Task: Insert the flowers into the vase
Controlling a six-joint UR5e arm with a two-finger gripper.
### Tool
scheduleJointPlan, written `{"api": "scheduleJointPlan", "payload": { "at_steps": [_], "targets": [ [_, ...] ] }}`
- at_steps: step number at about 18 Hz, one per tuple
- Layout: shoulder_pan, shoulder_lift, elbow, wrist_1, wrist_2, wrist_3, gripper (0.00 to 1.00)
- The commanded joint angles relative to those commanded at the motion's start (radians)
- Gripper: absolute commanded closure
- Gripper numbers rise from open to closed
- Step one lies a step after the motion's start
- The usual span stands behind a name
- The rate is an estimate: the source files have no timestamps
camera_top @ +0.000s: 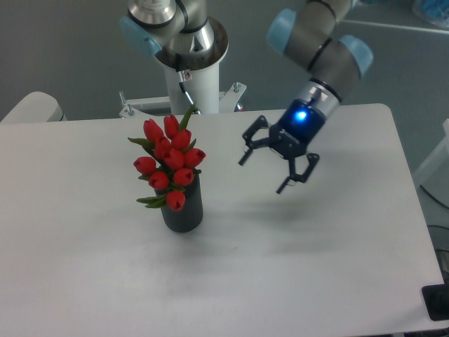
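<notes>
Tulips sitting in the vase, pincer off to the right

The flowers stand in the vase on the white worktop; pincer hangs spread wide, empty, nothing between them.

flowers in vase, gripper apparently rightward

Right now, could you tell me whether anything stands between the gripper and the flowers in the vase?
Nothing visible does. The open gripper hangs apart from the flowers, which stand in the vase; only bare table shows between them.
</notes>
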Motion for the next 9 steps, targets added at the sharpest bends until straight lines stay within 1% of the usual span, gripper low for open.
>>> {"api": "scheduleJointPlan", "payload": {
  "at_steps": [2, 4, 9],
  "targets": [
    [-0.009, -0.026, 0.048, 0.0, 0.08, 0.0, 0.0],
    [-0.032, -0.051, 0.095, 0.003, 0.188, 0.0, 0.0],
    [-0.124, -0.11, 0.235, 0.002, 0.532, 0.017, 0.0]
  ]
}}
